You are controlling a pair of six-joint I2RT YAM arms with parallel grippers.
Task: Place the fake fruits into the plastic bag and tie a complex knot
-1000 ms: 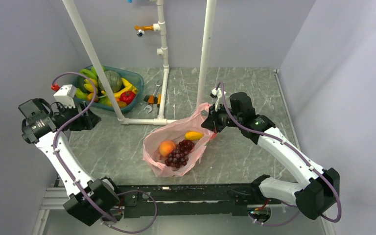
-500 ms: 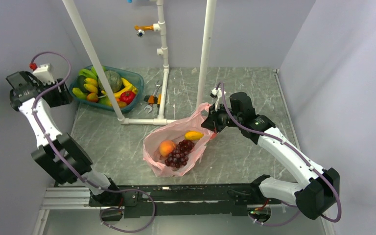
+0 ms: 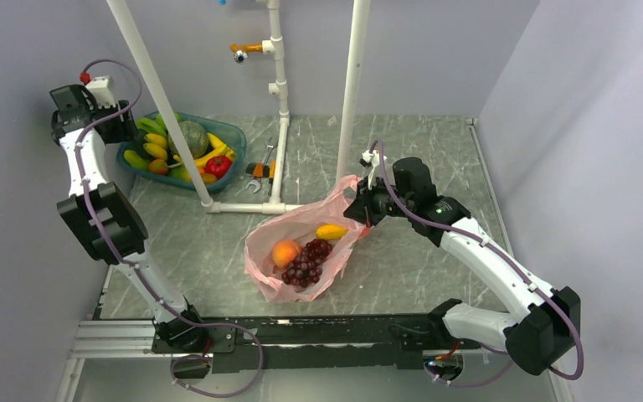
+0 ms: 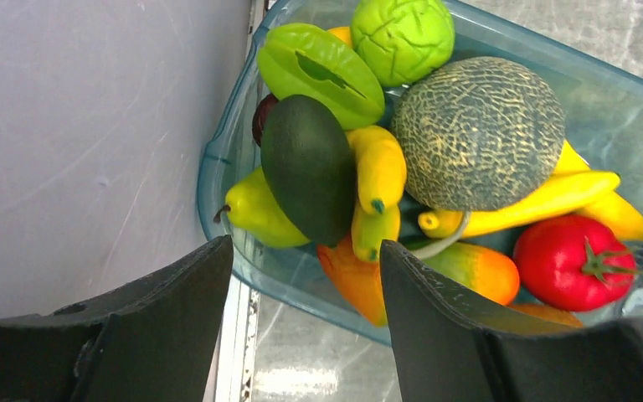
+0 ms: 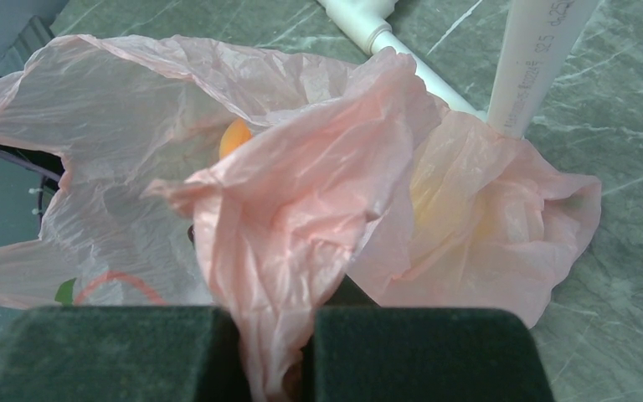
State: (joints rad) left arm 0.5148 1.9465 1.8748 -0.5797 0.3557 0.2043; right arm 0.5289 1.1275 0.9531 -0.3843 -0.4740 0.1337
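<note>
The pink plastic bag lies open on the table's middle. Inside it are a peach-orange fruit, a purple grape bunch and a yellow fruit. My right gripper is shut on the bag's far-right edge, and the film is pinched between its pads. My left gripper hangs open over the left end of the teal basin, nothing between its fingers. More fake fruits fill the basin: melon, tomato, avocado, bananas. No knot is in view.
A white pipe frame stands between basin and bag, with slanted posts rising from it. A wrench and an orange tool lie beside the frame. The left wall is close to the basin's rim.
My left arm has swung down and back from the table's left side to the basin's left end, its jaws staying apart. The right gripper and the bag have not moved.
</note>
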